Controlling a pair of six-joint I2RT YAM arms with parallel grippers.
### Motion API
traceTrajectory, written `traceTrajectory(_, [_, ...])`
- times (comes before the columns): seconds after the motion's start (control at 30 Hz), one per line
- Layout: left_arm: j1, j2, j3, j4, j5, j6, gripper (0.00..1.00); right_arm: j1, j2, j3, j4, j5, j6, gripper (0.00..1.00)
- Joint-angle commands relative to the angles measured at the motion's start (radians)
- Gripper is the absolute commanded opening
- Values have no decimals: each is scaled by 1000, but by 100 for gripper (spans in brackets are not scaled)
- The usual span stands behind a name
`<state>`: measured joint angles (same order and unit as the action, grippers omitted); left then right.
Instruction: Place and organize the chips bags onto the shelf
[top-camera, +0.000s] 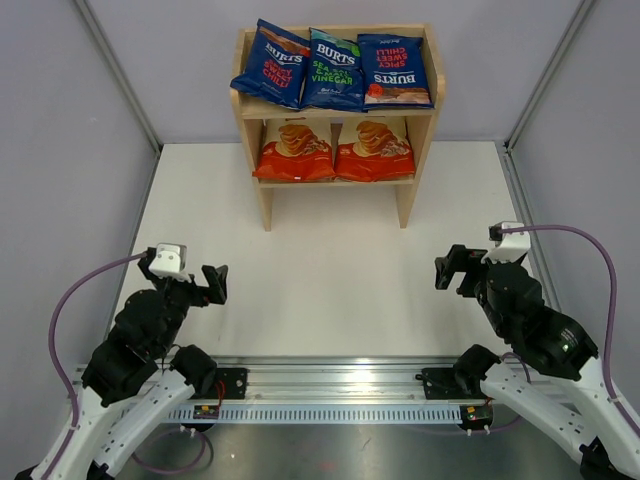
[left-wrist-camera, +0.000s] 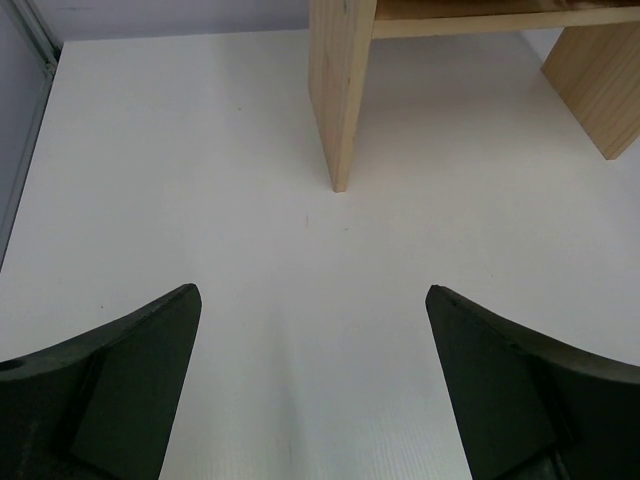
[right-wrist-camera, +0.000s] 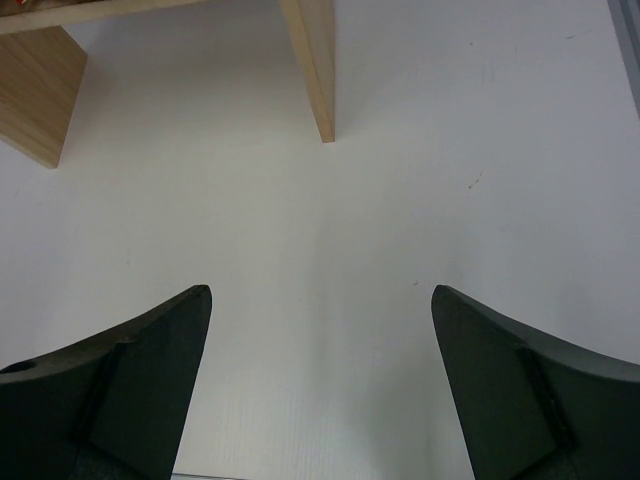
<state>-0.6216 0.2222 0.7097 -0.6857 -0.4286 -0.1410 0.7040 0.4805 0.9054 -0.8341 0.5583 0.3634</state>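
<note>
While left hand (left-wrist-camera: 310, 295) and right hand (right-wrist-camera: 320, 292) gape empty | chips bags (top-camera: 333, 68) stand lengthwise on shelf (top-camera: 407, 200); faces forward

Top camera looks down from high above the near edge of the table (top-camera: 330, 270) toward its far edge; both wrist cameras sit low, facing the shelf (top-camera: 266, 205), whose side panels all views share.

In both wrist views the shelf (left-wrist-camera: 340, 90) runs off the upper edge, only its legs and the edge of its lower board showing. The top tier hides the upper ends of the left Cassava bag (top-camera: 294, 150) and right Cassava bag (top-camera: 375, 148).
</note>
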Motion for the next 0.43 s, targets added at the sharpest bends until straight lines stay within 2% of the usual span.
traceTrajectory(0.0, [11, -3, -3, 41, 30, 4, 99, -6, 17, -7, 47, 31, -12, 99])
traceTrajectory(0.4, [28, -3, -3, 41, 37, 6, 99, -6, 29, 15, 24, 84, 12, 100])
